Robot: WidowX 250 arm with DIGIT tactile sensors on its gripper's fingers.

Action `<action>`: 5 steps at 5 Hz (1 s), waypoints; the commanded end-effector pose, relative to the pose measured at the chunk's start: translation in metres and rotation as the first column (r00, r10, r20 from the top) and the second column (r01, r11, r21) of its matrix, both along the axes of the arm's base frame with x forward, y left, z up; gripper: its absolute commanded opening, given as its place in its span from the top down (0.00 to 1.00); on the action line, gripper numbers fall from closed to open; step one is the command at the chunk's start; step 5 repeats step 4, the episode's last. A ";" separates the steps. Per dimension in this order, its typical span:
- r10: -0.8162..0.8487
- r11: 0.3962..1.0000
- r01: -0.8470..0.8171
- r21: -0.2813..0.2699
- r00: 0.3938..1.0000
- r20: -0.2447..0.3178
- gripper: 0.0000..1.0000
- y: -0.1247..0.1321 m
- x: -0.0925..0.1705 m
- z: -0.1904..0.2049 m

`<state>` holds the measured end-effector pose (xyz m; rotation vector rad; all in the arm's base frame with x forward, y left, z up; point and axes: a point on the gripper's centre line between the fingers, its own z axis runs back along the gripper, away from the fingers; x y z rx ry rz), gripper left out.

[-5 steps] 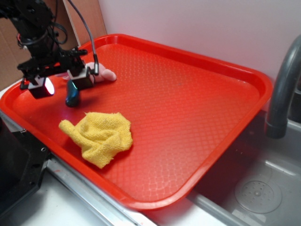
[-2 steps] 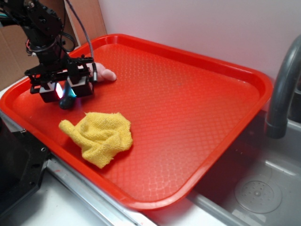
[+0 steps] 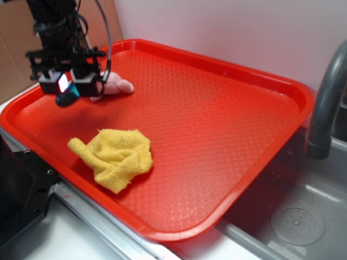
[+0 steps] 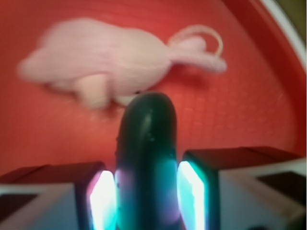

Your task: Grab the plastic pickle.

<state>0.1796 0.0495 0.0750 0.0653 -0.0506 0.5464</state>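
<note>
My gripper is shut on the plastic pickle, a small dark teal-green cylinder whose rounded end pokes out below the glowing pads. It hangs above the far left part of the red tray. In the wrist view the plastic pickle stands between the two lit pads, clamped on both sides, with my gripper off the tray floor.
A pink plush animal lies on the tray just behind the gripper; it also shows in the wrist view. A crumpled yellow cloth lies near the tray's front left. A grey faucet and sink are at the right.
The gripper has risen off the tray floor with the pickle in it, moving up and slightly left. The cloth and plush animal have not moved.
</note>
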 end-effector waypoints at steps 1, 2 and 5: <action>-0.443 0.895 0.445 -0.037 0.895 0.052 1.00 -0.031 0.009 0.085; -0.505 0.860 0.510 -0.027 0.857 0.106 1.00 -0.054 0.007 0.110; -0.432 0.896 0.440 -0.054 0.894 0.122 1.00 -0.073 0.021 0.125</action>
